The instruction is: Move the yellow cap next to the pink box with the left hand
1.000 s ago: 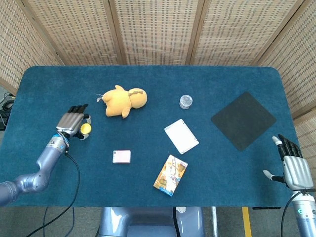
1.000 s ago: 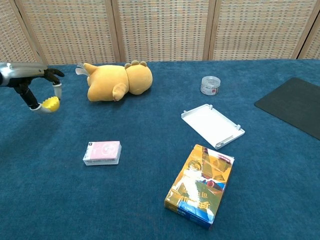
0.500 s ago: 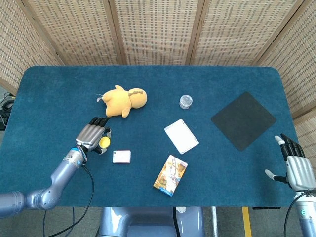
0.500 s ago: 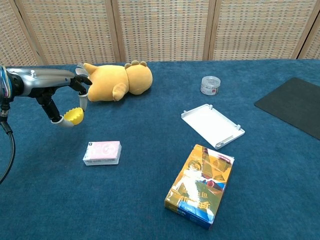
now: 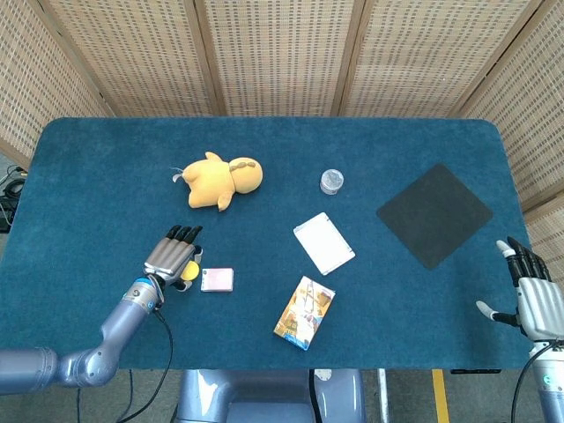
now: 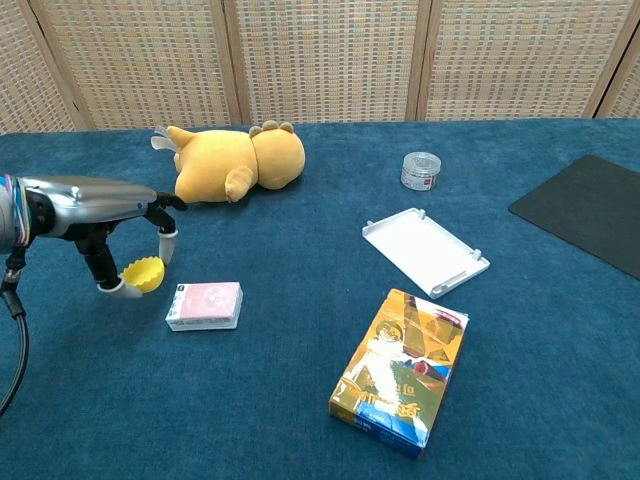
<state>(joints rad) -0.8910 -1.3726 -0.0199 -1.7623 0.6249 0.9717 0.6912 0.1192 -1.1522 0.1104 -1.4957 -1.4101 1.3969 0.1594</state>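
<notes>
My left hand [image 6: 110, 240] pinching yellow cap [image 6: 142, 272], fingertips down, just above cloth, just left of pink box [image 6: 205, 304]. Cap small, scalloped rim, open side tilted up. Box flat, glossy wrap. Free carpet-like blue table [image 5: 79, 176] all round hand; near edge not far behind. Plush toy [image 6: 232, 160] beyond hand, soft. Since a second ago I've brought cap from beside toy down to box. My right hand [image 5: 535, 300] spread, empty, at far right edge.
</notes>
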